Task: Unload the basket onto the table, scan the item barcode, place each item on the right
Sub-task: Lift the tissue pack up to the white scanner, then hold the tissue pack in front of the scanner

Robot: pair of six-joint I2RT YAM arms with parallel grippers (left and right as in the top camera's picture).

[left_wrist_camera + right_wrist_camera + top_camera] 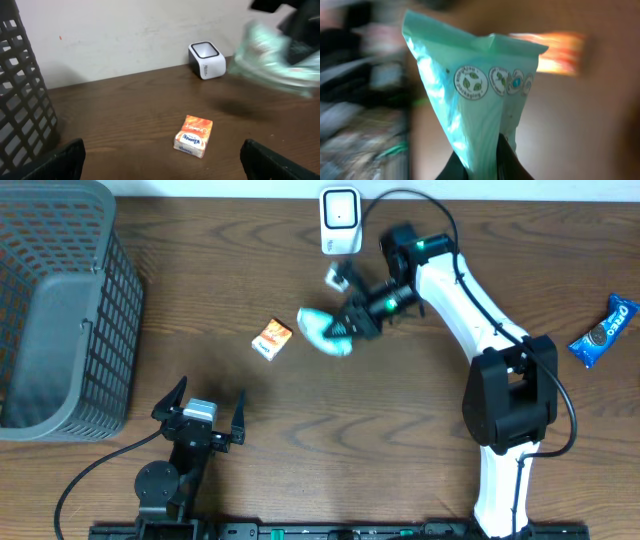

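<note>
Left gripper: your left gripper [212, 390] sits nearest the base, jaws spread wide and holding nothing.
Tissue pack: a small orange-and-white tissue pack [271, 338] lies flat on the brown wooden table [400, 430], beyond that gripper.
Right gripper: your right gripper [347, 323] is pinched tight on one edge of the item.
Item: the mint-green plastic pouch [325, 332] is held above the table (blurred in the left wrist view), between tissue pack and scanner.
Scanner: the white boxy barcode scanner [340, 222] stands at the far edge, apart from the pouch.
Sides: grey mesh basket [60, 310] on the left, blue Oreo packet [605, 330] on the right.

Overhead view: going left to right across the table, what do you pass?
Grey basket, left gripper, open, orange pack, green pouch in the shut right gripper, blue Oreo pack. The scanner is about as far across as the pouch, so it is left out.
</note>
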